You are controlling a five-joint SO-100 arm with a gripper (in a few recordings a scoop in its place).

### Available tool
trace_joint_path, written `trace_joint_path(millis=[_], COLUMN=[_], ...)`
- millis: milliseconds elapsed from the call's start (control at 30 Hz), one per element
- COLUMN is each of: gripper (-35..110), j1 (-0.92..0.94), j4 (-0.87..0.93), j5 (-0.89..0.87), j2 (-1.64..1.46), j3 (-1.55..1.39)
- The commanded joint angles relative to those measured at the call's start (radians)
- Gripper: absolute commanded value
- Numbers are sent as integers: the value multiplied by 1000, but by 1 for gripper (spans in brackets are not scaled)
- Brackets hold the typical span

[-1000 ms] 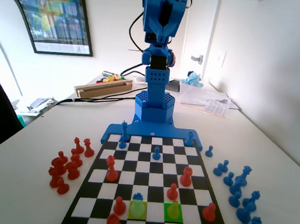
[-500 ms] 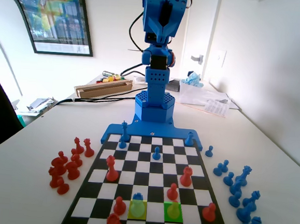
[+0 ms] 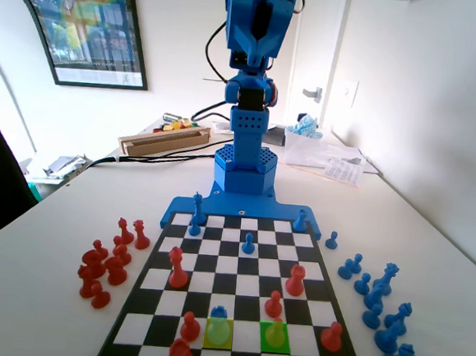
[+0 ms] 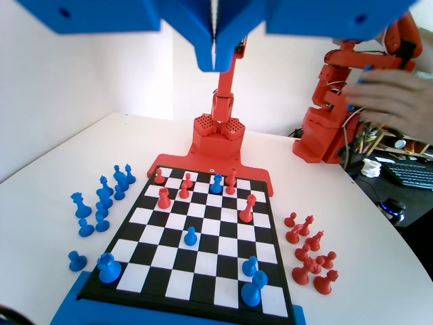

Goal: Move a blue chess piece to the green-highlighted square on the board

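Blue chess piece (image 3: 219,313) stands on board (image 3: 239,265); white table (image 3: 47,295); jaws pressed together.

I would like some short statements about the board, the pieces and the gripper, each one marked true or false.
1. The gripper is shut and holds nothing. True.
2. The blue chess piece already stands on the green-highlighted square. False: it stands at the far edge of the lime square, two squares to the left in the fixed view.
3. The gripper is low, just above the board. False: it is raised high above it.
4. A red piece stands just beyond the green-highlighted square in the fixed view. True.
5. Spare blue pieces stand off the board on the right in the fixed view. True.
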State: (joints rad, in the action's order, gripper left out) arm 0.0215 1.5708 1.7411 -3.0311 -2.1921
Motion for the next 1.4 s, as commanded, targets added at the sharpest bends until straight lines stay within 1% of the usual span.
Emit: trace_joint_path(millis=[0,333,433,767,1367], gripper=[1,1,1,1,1], j1=[-3,-31,-40,-32,-2], j4=[-9,-20,-66,-75,-175], j5=[6,-46,-77,-184,-301], j2=[-23,35,97,469,1037], j3=[34,86,92,305,465])
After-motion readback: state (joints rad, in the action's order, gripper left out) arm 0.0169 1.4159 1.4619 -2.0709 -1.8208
